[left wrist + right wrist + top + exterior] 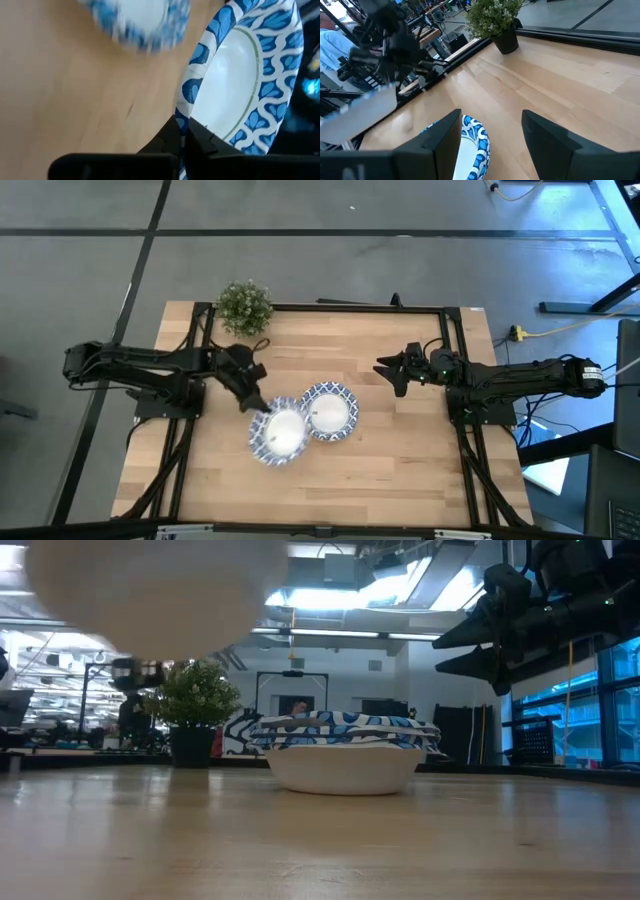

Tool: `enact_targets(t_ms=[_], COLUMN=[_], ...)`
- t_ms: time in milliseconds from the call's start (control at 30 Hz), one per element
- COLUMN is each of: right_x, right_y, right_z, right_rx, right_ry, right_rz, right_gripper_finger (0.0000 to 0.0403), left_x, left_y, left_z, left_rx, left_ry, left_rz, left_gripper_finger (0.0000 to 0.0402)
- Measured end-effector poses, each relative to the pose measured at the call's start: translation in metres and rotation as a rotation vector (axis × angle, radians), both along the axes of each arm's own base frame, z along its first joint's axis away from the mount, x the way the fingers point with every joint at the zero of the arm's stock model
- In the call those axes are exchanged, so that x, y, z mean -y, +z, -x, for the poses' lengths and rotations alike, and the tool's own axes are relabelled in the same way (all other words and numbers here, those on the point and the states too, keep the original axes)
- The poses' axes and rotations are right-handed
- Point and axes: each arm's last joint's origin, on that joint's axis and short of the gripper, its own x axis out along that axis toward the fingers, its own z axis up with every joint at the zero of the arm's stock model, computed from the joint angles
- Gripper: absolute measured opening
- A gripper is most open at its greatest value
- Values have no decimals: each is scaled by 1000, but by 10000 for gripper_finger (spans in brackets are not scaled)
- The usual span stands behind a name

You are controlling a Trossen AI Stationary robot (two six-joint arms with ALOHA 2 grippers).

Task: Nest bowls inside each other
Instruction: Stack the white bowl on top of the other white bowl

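Observation:
A blue-and-white rimmed bowl (pixel 278 432) is in my left gripper (pixel 258 404), which is shut on it above the table's middle. In the low view its white underside (pixel 150 590) shows blurred and high. Just right of it, a stack of nested bowls (pixel 331 410) stands on its base on the table (pixel 345 745). My right gripper (pixel 390 370) hovers open, right of the stack and a little toward the far edge, touching nothing. In the right wrist view the stack's rim (pixel 476 145) shows between its fingers. My left gripper pinches the bowl's patterned rim (pixel 183 119) between its two fingers, one inside the bowl and one outside. The fingers come from the table's left, slanting down. The bowl is lifted clear of the table and tilted, and it reaches out beyond the fingers toward the stack.
A small potted plant (pixel 245 305) stands at the far left corner of the table. Bare wood lies along the near edge (pixel 330 490) and right of the stack. Black frame rails (pixel 460 430) run along the table's sides.

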Motion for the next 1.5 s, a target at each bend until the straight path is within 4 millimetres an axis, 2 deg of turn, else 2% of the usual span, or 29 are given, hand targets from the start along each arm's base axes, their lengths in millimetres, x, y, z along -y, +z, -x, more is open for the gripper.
enact_targets(t_ms=[267, 467, 567, 733, 900, 1067, 1233, 1500], right_x=[0, -1, -2, -2, -3, -5, -5, -6], right_y=[0, 0, 1, 1, 1, 1, 1, 1], right_z=[0, 0, -1, -1, -1, -1, -1, -1], right_rx=[-10, -9, -13, -32, -32, -25, -30, -30], right_ry=[7, 51, 95, 119, 152, 210, 215, 243], right_rz=[36, 34, 70, 152, 162, 154, 178, 193], right_gripper_finger=[209, 209, 209, 209, 209, 209, 209, 209], left_x=[-22, -28, -28, -32, -37, -40, -42, -42], left_y=[13, 18, 15, 15, 8, -3, -9, -26], left_z=[-10, -26, -41, -79, -108, -124, -137, -137], left_rx=[123, 213, 160, 108, -55, -243, -266, -380], left_ry=[273, 398, 405, 383, 344, 322, 316, 324], left_rz=[-17, 1, -8, -12, 8, 11, 6, 6], left_gripper_finger=[1, 1, 1, 0, 0, 0, 0, 0])
